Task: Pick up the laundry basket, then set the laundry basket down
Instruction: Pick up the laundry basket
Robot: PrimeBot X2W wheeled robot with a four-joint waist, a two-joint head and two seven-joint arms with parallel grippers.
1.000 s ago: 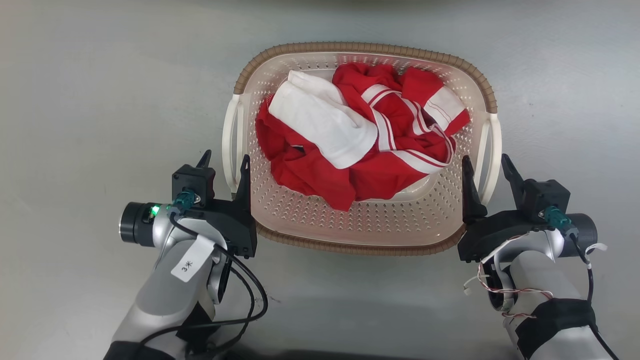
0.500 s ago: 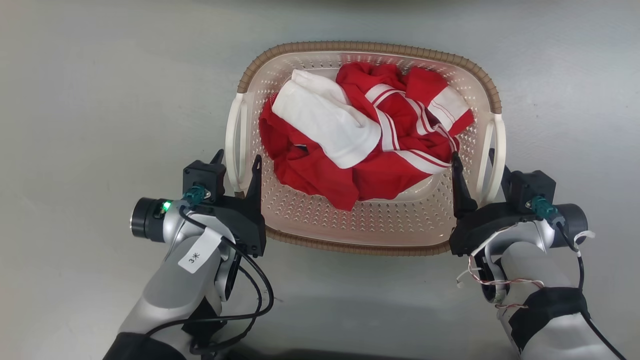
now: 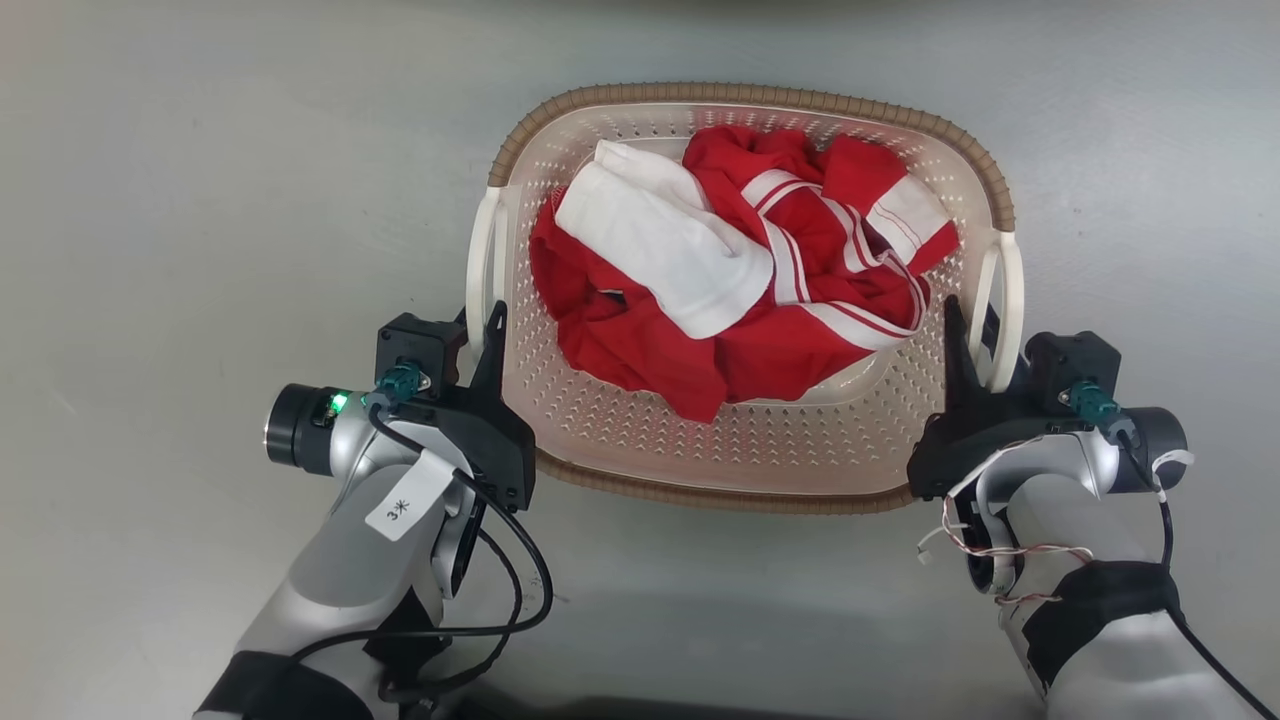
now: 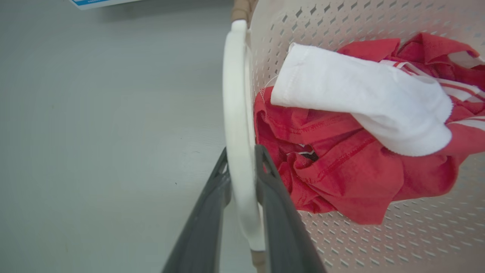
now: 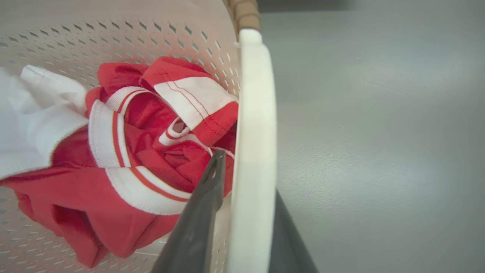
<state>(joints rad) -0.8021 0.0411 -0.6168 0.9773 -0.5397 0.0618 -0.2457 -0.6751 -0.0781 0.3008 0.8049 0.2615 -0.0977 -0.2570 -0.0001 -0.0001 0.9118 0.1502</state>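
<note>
Laundry basket: sits between our two grippers.
Left gripper: clenched on the basket's left loop handle.
Right gripper: closing around the right loop handle.

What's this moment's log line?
left gripper: shut on left handle | right gripper: closing around right handle | laundry basket: red, white clothes inside

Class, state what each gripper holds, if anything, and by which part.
Only the left gripper holds the cream-white perforated plastic laundry basket: the left gripper pinches its left white loop handle, the right gripper holds nothing yet, its fingers around the right white loop handle.
</note>
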